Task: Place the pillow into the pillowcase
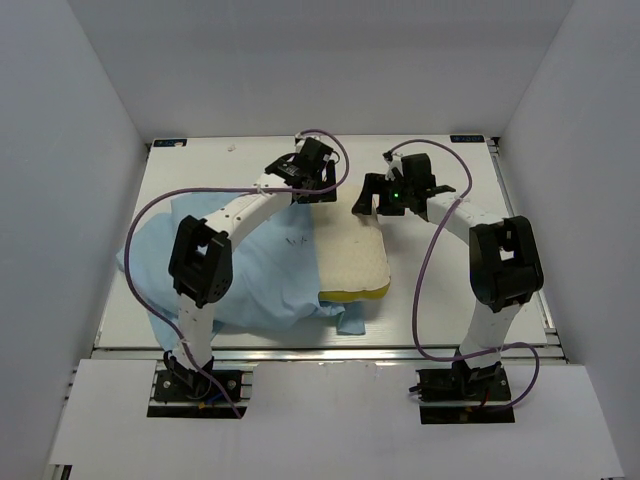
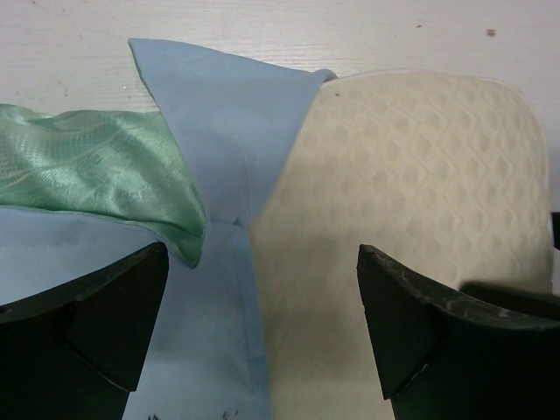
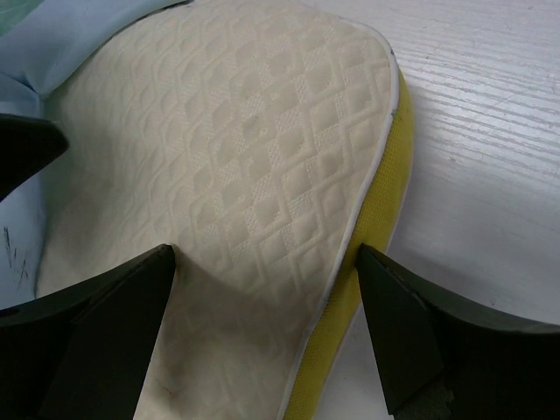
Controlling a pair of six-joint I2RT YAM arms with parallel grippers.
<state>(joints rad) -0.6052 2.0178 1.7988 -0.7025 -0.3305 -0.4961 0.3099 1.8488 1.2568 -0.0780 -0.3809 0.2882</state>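
The cream dimpled pillow (image 1: 352, 255) lies flat mid-table, its yellow band (image 1: 355, 293) facing the near edge. The light blue pillowcase (image 1: 260, 270) spreads to its left and covers the pillow's left edge. My left gripper (image 1: 322, 190) is open and empty above the far end, where the blue fabric (image 2: 219, 131) folds back, shows mint green (image 2: 96, 175) and meets the pillow (image 2: 411, 175). My right gripper (image 1: 366, 200) is open over the pillow's far right corner: one finger (image 3: 105, 332) is above the dimpled top (image 3: 245, 131), the other (image 3: 420, 341) outside the yellow band (image 3: 376, 219).
White walls enclose the table on three sides. The bare white tabletop (image 1: 450, 300) shows to the right of the pillow and along the far edge (image 1: 230, 165). Purple cables loop from both arms over the table.
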